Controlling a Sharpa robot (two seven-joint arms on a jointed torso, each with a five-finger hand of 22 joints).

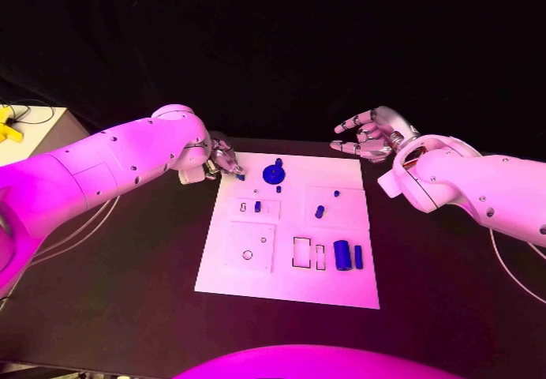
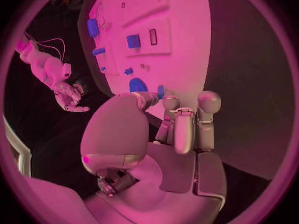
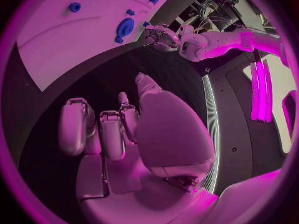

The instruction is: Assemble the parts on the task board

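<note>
White task board (image 1: 290,286) lies between two robot hands: the left robot hand (image 1: 219,160) curled shut on a small blue part at its far corner, the right robot hand (image 1: 370,134) spread open beyond it.

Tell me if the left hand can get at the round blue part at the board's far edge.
Probably not yet. The left hand hovers at the task board's far left corner, its fingers close beside the round blue part, but already holding a small blue part. The right hand is off the board.

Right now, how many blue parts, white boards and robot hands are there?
Blue parts, as far as I can tell: 8
Task board: 1
Robot hands: 2
Total: 11
</note>
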